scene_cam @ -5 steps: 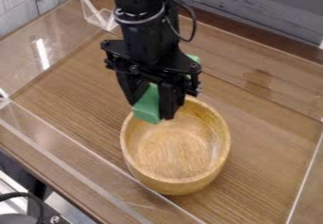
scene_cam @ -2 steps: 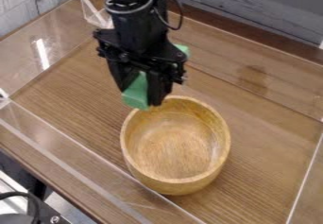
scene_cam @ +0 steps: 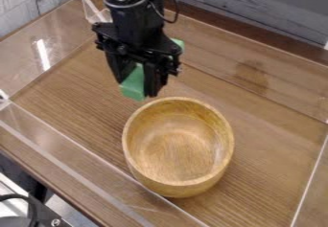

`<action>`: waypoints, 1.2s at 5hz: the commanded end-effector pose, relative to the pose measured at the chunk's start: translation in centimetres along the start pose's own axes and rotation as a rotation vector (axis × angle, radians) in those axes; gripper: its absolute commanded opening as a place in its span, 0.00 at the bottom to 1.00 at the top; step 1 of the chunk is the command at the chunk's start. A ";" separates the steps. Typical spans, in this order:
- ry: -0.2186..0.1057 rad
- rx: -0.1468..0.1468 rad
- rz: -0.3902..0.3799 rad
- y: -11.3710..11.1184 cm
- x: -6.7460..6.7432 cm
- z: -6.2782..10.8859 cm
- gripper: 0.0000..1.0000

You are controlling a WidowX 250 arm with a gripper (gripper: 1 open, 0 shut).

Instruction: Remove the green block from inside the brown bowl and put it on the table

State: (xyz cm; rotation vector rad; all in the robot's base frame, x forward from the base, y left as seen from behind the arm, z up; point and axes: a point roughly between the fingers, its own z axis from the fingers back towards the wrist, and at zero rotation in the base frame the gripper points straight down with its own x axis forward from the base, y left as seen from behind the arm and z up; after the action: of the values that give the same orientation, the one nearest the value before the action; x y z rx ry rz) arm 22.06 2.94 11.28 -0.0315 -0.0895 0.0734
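The fingers (scene_cam: 138,78) of a black robot arm (scene_cam: 134,18) are closed around a small bright green block (scene_cam: 133,83), gripping it so that part of the block shows between and below them. The block is tilted and appears to hang in the air, out of the brown bowl (scene_cam: 179,174), just beyond the rim on the side away from the viewer and a little to the left in the picture. How high it hangs above the wood-grain worktop (scene_cam: 61,95) is hard to tell.

The bowl sits upright in the lower middle of the view, and its inside shows plain wood. The far end of the same block peeks out behind the arm, mostly hidden.

The step in hand seems to be carrying the block away from the bowl; the lifting out looks done, the setting down is not. The next move likely calls for taking it a bit further past the rim, lowering it to the bare worktop, and only then letting go. Released too near, it could strike the rim or tumble.
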 end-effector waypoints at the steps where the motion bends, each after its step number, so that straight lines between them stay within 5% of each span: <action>1: -0.057 0.020 -0.002 1.0 1.7 0.9 0.00; 6: -0.068 0.062 -0.003 4.4 4.4 -2.1 0.00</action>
State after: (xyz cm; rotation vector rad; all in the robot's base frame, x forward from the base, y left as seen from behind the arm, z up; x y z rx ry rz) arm 25.12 6.87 7.82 0.0142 -0.0913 0.0725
